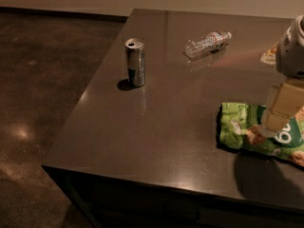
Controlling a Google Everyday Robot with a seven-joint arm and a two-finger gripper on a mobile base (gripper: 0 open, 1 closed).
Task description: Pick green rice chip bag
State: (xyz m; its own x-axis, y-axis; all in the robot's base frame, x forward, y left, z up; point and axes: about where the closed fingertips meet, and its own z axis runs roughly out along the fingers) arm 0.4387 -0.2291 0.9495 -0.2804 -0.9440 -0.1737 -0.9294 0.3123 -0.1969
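Note:
The green rice chip bag (241, 131) lies flat on the dark table (166, 122) near its front right, and its right end runs out of the picture. It is light green and glossy, with round tan rice cakes and white letters on it. My gripper (275, 123) comes down from the right edge, with the white arm above it, and its tan tip hangs well above the middle of the bag. Part of the bag is hidden behind it.
A silver can (135, 62) stands upright at the table's left. A clear plastic bottle (206, 44) lies on its side at the back. A small orange-tan packet (269, 56) peeks out at the right, behind the arm. The table's front and left edges drop to a dark floor.

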